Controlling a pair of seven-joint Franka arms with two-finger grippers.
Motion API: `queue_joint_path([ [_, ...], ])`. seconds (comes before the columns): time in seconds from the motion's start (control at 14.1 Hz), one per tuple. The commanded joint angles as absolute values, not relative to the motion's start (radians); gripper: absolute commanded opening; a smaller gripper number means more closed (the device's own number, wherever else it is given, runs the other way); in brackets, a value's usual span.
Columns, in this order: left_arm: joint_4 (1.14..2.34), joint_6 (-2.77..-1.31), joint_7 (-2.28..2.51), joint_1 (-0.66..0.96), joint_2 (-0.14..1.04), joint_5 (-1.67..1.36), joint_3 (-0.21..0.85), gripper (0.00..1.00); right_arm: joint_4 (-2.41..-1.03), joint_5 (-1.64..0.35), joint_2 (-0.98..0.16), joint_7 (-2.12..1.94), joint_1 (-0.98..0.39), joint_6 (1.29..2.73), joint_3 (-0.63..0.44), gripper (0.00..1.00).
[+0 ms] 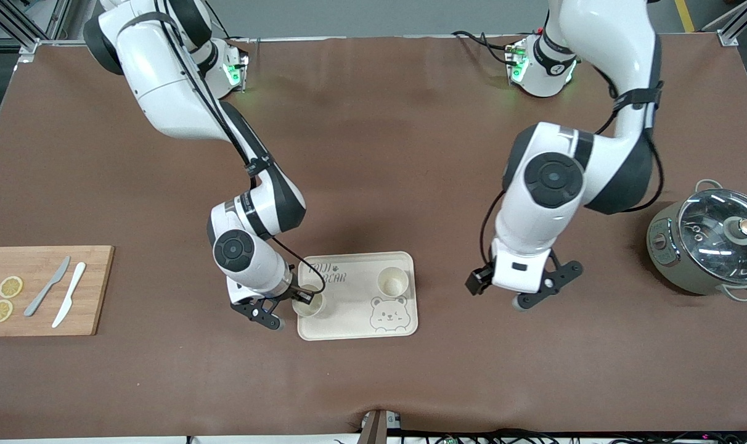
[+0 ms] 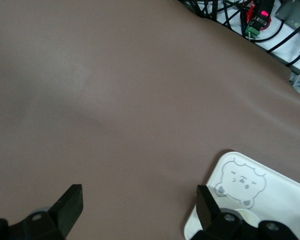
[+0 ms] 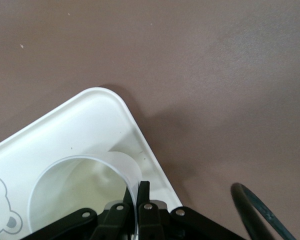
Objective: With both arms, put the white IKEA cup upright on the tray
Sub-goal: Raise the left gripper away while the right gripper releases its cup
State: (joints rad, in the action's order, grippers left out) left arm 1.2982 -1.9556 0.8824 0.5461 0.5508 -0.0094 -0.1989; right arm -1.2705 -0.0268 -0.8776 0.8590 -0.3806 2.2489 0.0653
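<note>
The cream tray (image 1: 355, 327) with a bear face lies near the table's middle. My right gripper (image 1: 301, 298) is shut on the rim of a white cup (image 1: 310, 304). The cup is upright at the tray's corner toward the right arm's end, nearer the front camera. I cannot tell if its base touches the tray. In the right wrist view the fingers (image 3: 144, 192) pinch the cup's wall (image 3: 70, 185) over the tray (image 3: 90, 115). A second white cup (image 1: 392, 282) stands upright on the tray. My left gripper (image 1: 497, 290) is open and empty above bare table beside the tray. In the left wrist view this gripper (image 2: 140, 210) is beside the tray's bear corner (image 2: 240, 180).
A wooden cutting board (image 1: 93, 290) with two lemon slices and two knives lies at the right arm's end. A grey pot with a glass lid (image 1: 712, 246) stands at the left arm's end. A dark cable loop (image 3: 255, 210) shows in the right wrist view.
</note>
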Motion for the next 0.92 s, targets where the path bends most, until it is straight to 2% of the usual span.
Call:
queue_joint_path([
  [0.0, 1.432, -1.957, 0.784, 0.509, 0.427, -0.002, -0.186, 1.00, -1.269, -0.014, -0.884, 0.894, -0.394, 2.264, 0.060, 0.00],
  [0.07, 1.462, -1.957, 0.740, 0.488, 0.395, -0.003, -0.184, 1.00, -1.269, -0.014, -0.884, 0.894, -0.391, 2.264, 0.060, 0.00],
  [0.14, 1.494, -1.954, 0.695, 0.473, 0.362, -0.003, -0.184, 1.00, -1.269, -0.015, -0.884, 0.894, -0.391, 2.264, 0.060, 0.22],
  [0.21, 1.524, -1.951, 0.654, 0.454, 0.332, -0.003, -0.184, 1.00, -1.269, -0.021, -0.885, 0.894, -0.391, 2.263, 0.061, 0.68],
  [0.28, 1.551, -1.950, 0.609, 0.437, 0.302, -0.003, -0.184, 1.00, -1.269, -0.023, -0.884, 0.894, -0.385, 2.263, 0.061, 1.00],
  [0.64, 1.591, -1.899, 0.407, 0.345, 0.229, -0.012, -0.184, 1.00, -1.259, -0.026, -0.861, 0.876, -0.362, 2.247, 0.061, 1.00],
  [0.85, 1.586, -1.849, 0.254, 0.279, 0.198, -0.038, -0.186, 1.00, -1.258, -0.020, -0.833, 0.865, -0.350, 2.177, 0.064, 1.00],
])
